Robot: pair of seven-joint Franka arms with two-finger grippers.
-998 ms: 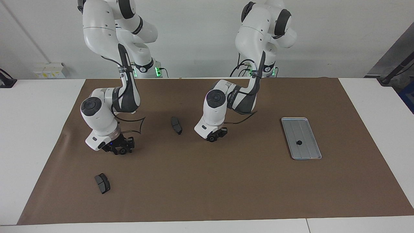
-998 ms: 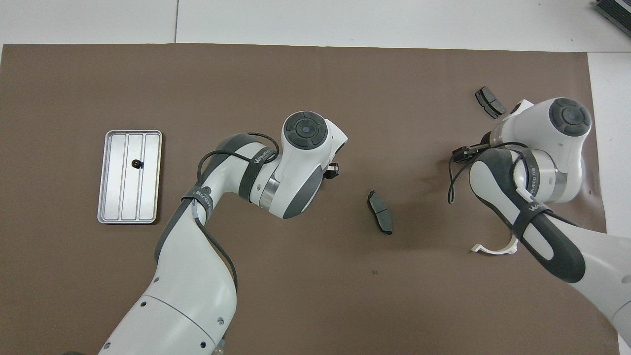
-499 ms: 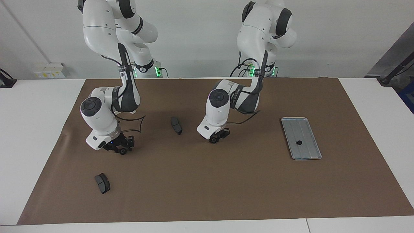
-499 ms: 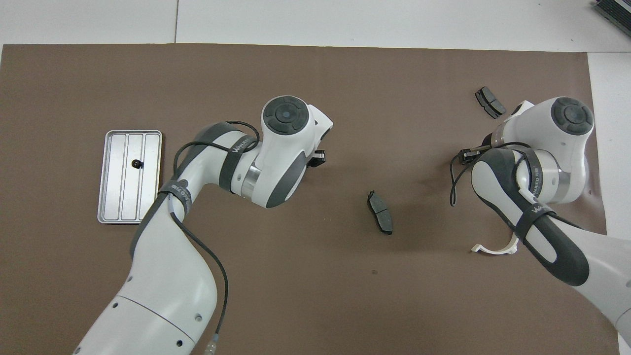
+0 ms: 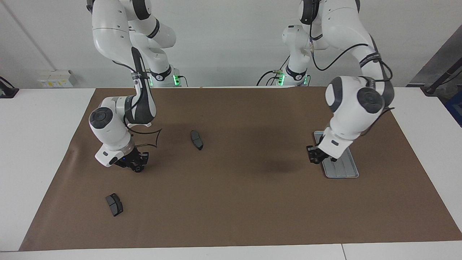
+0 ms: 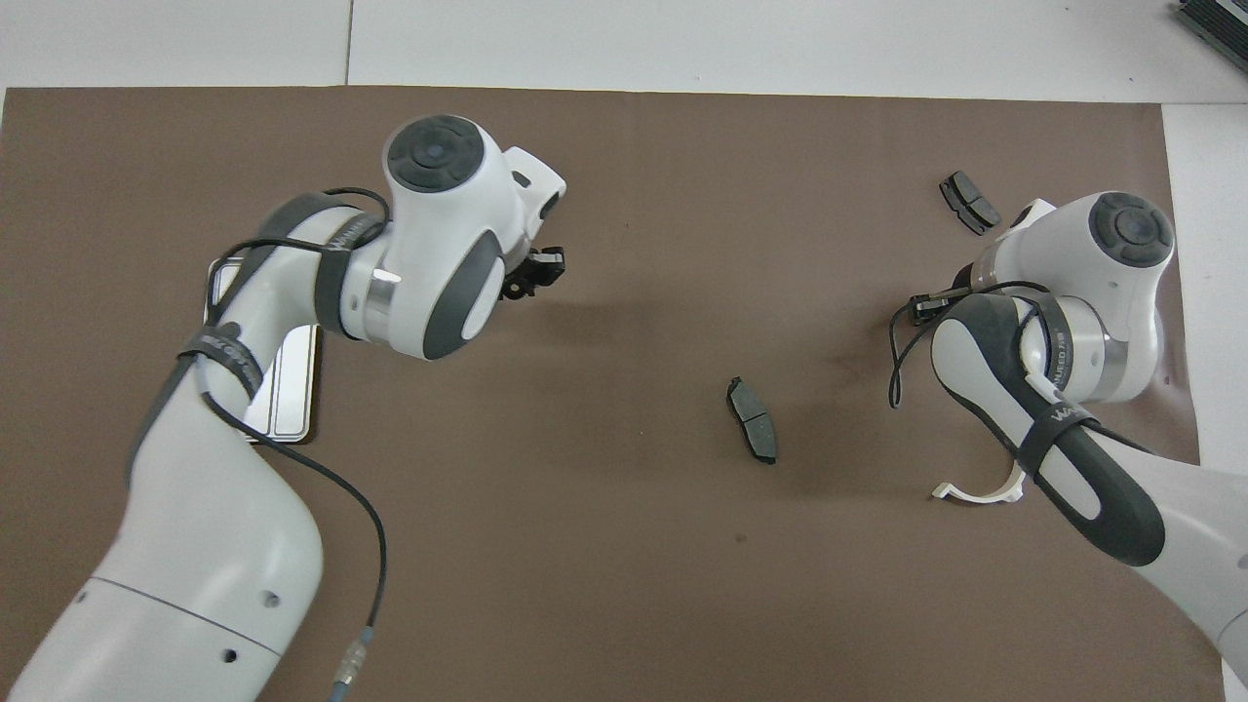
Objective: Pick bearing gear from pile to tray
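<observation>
My right gripper (image 5: 137,167) is low on the brown mat at the right arm's end, shut on a small black bearing gear (image 5: 138,169) that rests on the mat. My left gripper (image 5: 314,155) hangs high over the mat beside the tray (image 5: 341,176), on the tray's middle-of-the-table side. It is shut, with a small dark part between its tips. In the overhead view the left gripper (image 6: 534,273) shows past its wrist, and the left arm covers most of the tray (image 6: 285,390). The inside of the tray is largely hidden.
One dark brake-pad piece (image 5: 196,139) lies mid-mat. Another (image 5: 114,204) lies farther from the robots than my right gripper. A white half-ring bracket (image 6: 975,493) lies by the right forearm. White tabletop borders the mat.
The left arm rose and swung from mid-mat toward the tray, still shut on its part and now covering the gear in the tray. The right gripper closed on a gear without moving away.
</observation>
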